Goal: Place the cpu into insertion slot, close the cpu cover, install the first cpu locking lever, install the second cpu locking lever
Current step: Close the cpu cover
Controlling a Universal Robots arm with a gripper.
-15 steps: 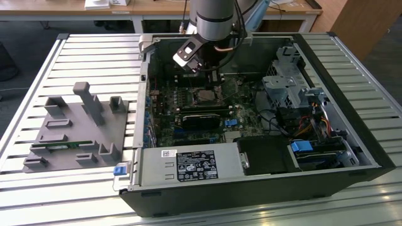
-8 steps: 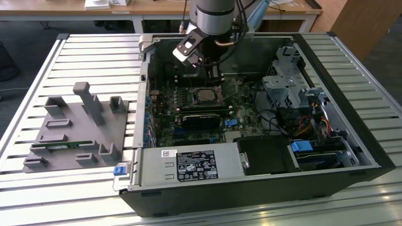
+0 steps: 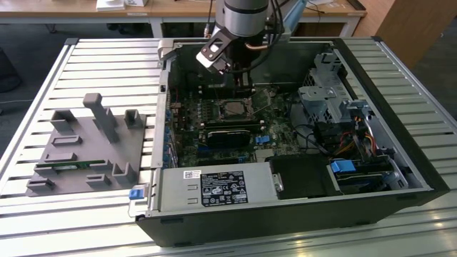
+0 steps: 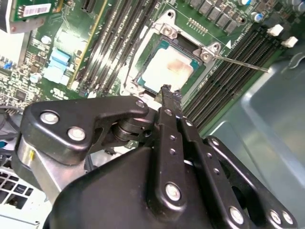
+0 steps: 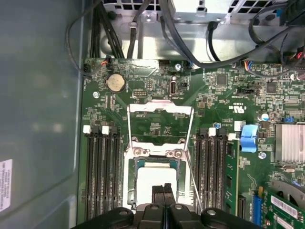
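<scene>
2 fingers (image 5: pixel 157 195) of the gripper (image 5: pixel 163 190) pressed together, seemingly gripping nothing, tips just above the cpu (image 5: pixel 144 183). Cpu sits in the socket (image 5: pixel 135 164); cover (image 5: pixel 159 109) flipped open beside it. Green board (image 5: pixel 214 109) lies inside the computer case (image 3: pixel 286 214), gripper at upper middle of the exterior view.

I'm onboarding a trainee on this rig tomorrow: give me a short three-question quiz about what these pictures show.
1. True or false: the chip already lies in place on the green board.
2. The fingers of the pincer are: A) spread wide, B) closed together, C) clamped on a cable.
3. Fill in: the grey rack lies on the exterior view's ___ of the computer case.
Key: 1 true; 2 B; 3 left.
</scene>
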